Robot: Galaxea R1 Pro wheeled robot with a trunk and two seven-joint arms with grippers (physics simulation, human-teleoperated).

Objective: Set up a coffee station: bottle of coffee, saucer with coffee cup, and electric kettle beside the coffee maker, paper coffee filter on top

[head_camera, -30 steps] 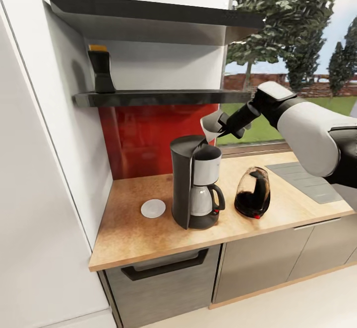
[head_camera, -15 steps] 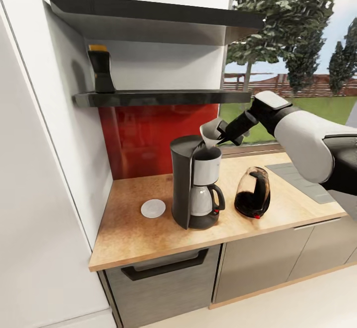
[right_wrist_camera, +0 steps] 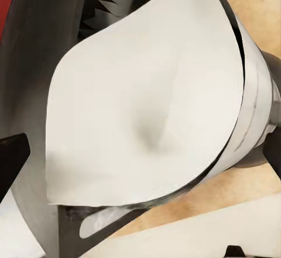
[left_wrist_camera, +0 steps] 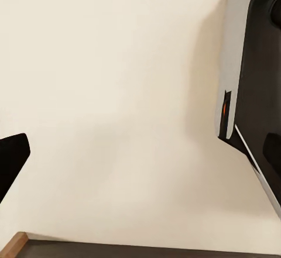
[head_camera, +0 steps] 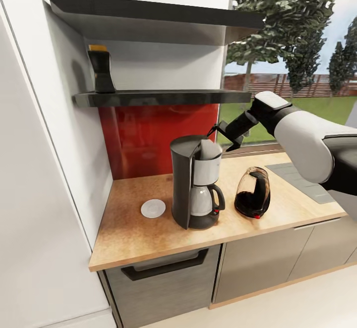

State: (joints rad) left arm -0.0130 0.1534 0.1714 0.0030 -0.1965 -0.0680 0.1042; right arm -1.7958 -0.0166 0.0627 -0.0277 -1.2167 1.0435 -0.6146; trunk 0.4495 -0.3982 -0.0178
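Countertop scene — paper coffee filter (head_camera: 209, 150) atop coffee maker (head_camera: 194, 189), just below spread right claw (head_camera: 217, 135).

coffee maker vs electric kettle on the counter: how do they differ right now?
The coffee maker is taller, boxy and opaque black; the electric kettle is lower, rounded, dark tinted glass. The coffee maker carries the paper coffee filter on top; the kettle carries nothing. Both stand on the countertop.

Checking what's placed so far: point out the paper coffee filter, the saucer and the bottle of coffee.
paper coffee filter (head_camera: 210, 150), head view, its white side
saucer (head_camera: 153, 208), head view, middle of the plate
bottle of coffee (head_camera: 102, 73), head view, its dark body
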